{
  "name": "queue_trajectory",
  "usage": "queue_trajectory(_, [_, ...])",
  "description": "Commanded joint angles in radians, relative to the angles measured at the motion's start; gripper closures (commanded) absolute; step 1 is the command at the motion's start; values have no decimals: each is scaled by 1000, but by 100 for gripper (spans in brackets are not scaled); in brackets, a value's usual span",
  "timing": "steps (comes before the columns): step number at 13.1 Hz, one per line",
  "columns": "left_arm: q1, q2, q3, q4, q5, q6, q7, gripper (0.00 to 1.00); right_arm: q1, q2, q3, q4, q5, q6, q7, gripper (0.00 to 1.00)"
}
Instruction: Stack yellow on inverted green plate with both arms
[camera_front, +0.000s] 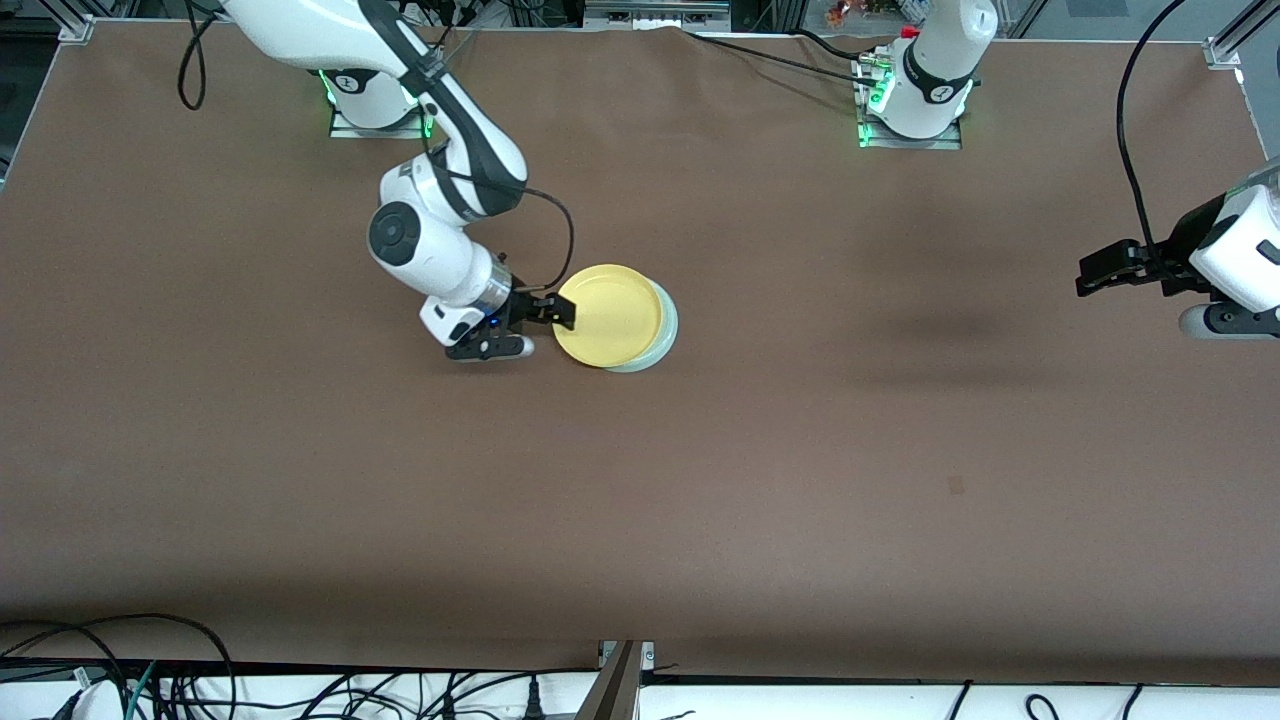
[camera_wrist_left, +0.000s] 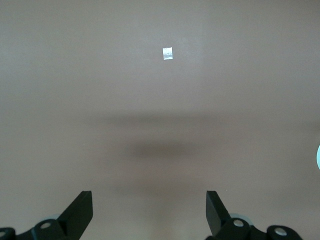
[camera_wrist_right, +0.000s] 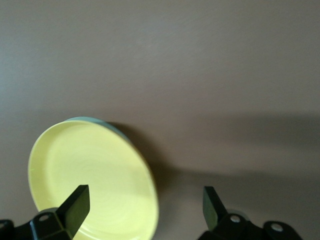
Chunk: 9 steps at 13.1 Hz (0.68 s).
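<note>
Yellow (camera_front: 608, 314) sits offset on green plate (camera_front: 664, 340); right gripper (camera_front: 549, 312) fingers wide beside its rim, released; left gripper (camera_front: 1100, 270) waits wide over the table (camera_front: 900, 450).

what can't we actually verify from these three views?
- Green plate: only a crescent shows under the yellow plate in the front view, so inverted or not is hidden.
- Right gripper, open at the yellow plate's rim: whether a finger touches it is unclear.
- Left gripper, open, waiting over the left arm's end: arm cut by the front view's edge.
- White speck: too small, left wrist view.
</note>
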Motion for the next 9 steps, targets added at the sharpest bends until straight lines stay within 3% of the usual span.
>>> queue_trajectory(1, [1,12,-4,31,29,-9,13,0,-2,-31,-101,220,-109,-338,-15,0])
queue_trajectory(3, [1,10,-6,31,27,-14,15,0,-8,-25,-165,375,-142,-539,-70,0])
queue_trajectory(9, [2,7,-3,31,27,-16,26,0,-17,-37,-394,625,-162,-943,-271,0])
